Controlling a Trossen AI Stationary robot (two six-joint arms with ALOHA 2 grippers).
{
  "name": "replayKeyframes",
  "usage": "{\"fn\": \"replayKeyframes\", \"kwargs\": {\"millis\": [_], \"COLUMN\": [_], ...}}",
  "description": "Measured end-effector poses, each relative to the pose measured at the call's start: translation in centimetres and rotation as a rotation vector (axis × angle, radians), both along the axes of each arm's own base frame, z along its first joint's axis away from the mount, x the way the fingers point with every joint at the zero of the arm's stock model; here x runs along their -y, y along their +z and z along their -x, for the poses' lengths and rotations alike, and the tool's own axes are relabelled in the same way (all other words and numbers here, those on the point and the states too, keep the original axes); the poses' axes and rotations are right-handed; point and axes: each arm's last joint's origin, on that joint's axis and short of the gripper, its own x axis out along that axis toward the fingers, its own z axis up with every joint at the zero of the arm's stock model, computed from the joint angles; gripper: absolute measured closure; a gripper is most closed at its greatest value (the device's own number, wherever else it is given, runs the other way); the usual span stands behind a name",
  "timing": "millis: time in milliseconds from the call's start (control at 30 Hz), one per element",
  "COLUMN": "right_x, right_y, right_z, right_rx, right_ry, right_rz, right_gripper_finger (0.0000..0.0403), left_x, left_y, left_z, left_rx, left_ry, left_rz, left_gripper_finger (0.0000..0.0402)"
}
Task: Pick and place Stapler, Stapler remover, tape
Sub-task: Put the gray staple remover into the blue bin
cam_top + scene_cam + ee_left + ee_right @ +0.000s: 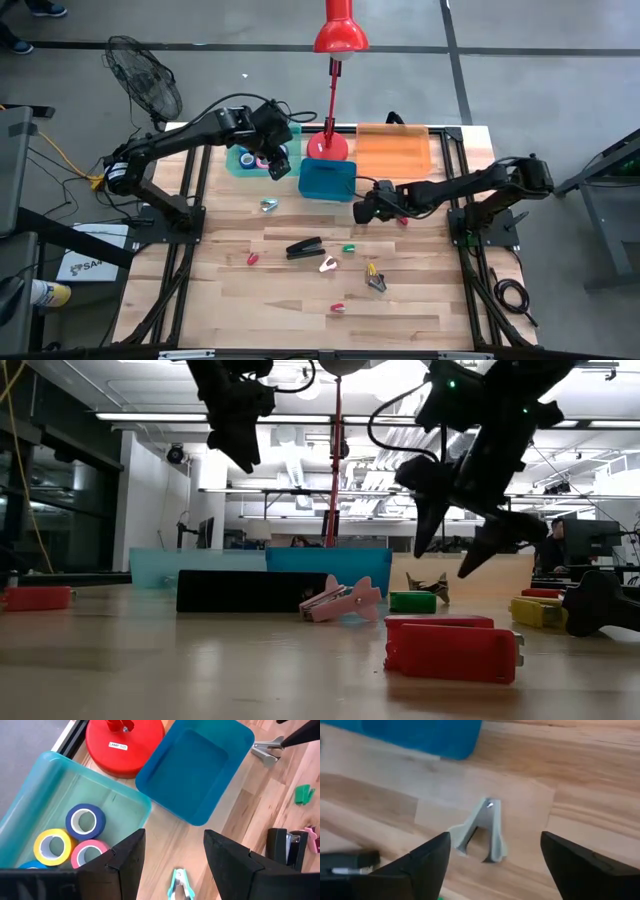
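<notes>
- The left gripper (pixel 277 165) hangs above the table at the near edge of the teal bin (pixel 238 168), fingers (pixel 125 862) half open, holding nothing.
- In the left wrist view, the teal bin (pixel 55 775) holds tape rolls: a blue roll (pixel 85 820), a yellow roll (pixel 52 845) and a pink roll (pixel 87 854), touching one another in a cluster.
- Just right of the teal bin stands the blue bin (pixel 327 180), with nothing showing in it in the left wrist view (pixel 197 767).
- Behind the blue bin sits the lamp's red base (pixel 328 147); farther right is an orange bin (pixel 393 147).
- A teal remover (pixel 269 206) lies on the wood near the left gripper.
- The right gripper (pixel 362 208) hovers just right of the blue bin's near corner, fingers (pixel 422 865) spread, empty.
- Under it, in the right wrist view, a grey remover (pixel 481 831) lies on the table between the fingers, untouched.
- The black stapler (pixel 304 247) lies mid-table, nearer than both grippers.
- A pink remover (pixel 328 264) lies just right of and nearer than the stapler; a green remover (pixel 348 248) lies to its right.
- A red remover (pixel 252 258) lies left of the stapler; another red one (pixel 338 307) lies nearest.
- A yellow remover (pixel 371 269) and a dark grey remover (pixel 377 284) lie near each other to the right.
</notes>
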Motion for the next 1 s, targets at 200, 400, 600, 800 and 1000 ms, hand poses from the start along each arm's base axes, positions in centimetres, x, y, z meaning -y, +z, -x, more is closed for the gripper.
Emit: {"fn": "replayKeyframes", "kwargs": {"millis": [200, 400, 600, 800, 1000], "right_x": [0.1, 0.1, 0.1, 0.1, 0.1], "right_y": [-0.1, -0.5, -1.4, -1.8, -2.7], "right_z": [0.0, -0.6, -1.6, -2.7, -3.6], "right_rx": [0.017, 0.044, 0.018, -0.041, -0.087], "right_ry": [-0.012, -0.020, -0.030, -0.056, -0.045], "right_rz": [0.024, 0.039, 0.017, 0.029, 0.009], "right_gripper_finger": [0.0096, 0.0096, 0.0096, 0.0096, 0.0096], "left_x": [0.0, 0.0, 0.0, 0.0, 0.0], "left_y": [0.0, 0.0, 0.0, 0.0, 0.0], "left_z": [0.0, 0.0, 0.0, 0.0, 0.0], "left_rx": [-0.001, -0.004, -0.005, -0.005, -0.007], "left_ry": [-0.007, -0.021, -0.023, -0.023, -0.030], "left_rz": [-0.002, -0.010, -0.011, -0.011, -0.015], "left_gripper_finger": [0.0204, 0.0204, 0.0204, 0.0204, 0.0204]}}
